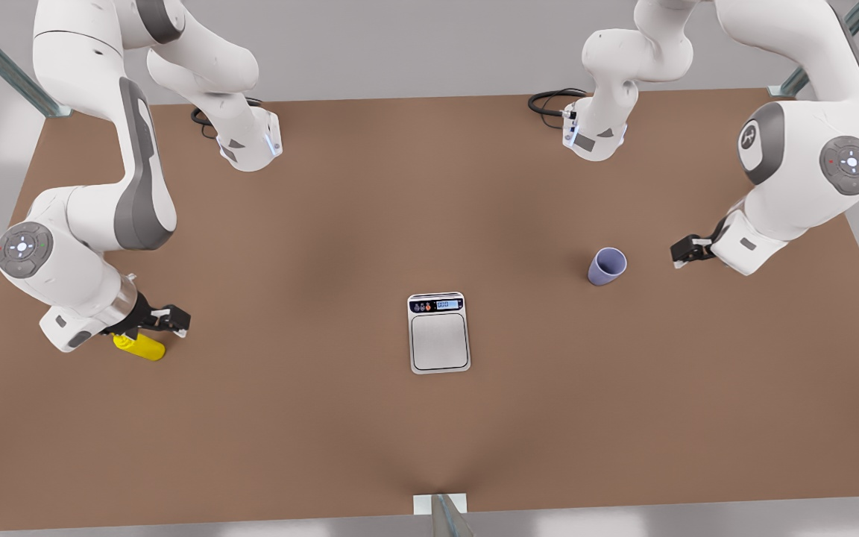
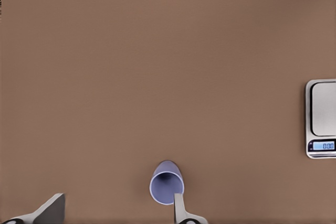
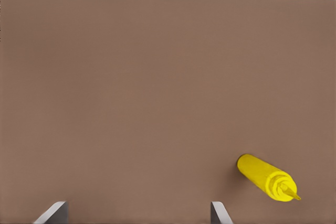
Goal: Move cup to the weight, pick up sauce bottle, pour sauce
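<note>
Lavender-blue cup: a small tapered plastic tumbler [image 1: 608, 266] stood upright on the brown table [image 1: 429, 447], toward the front view's right, well apart from the scale.
Scale: a flat silver-white rectangular kitchen scale [image 1: 439, 332] with a grey weighing plate lay near the table's middle, nothing on it.
Sauce bottle: a bright yellow cylindrical squeeze bottle [image 1: 141, 346] with a pointed nozzle stood on the table at the front view's left; no sauce was out.
Left gripper: the left gripper [image 1: 687, 250] hung near the cup on the front view's right, not touching it; in the left wrist view its fingers [image 2: 181, 211] were spread wide, with the cup [image 2: 167, 183] just beside one of them, mostly within their span.
Right gripper: the right gripper [image 1: 168, 319] hovered over the bottle, fingers apart and holding nothing.
Progress: judged at the very start, no object yet grasped.
Risk: the cup sat off-centre to the left gripper's opening, so a closing finger would likely knock the light tumbler over or push it away.
Risk: the round bottle could slip or topple if pinched off-centre.
</note>
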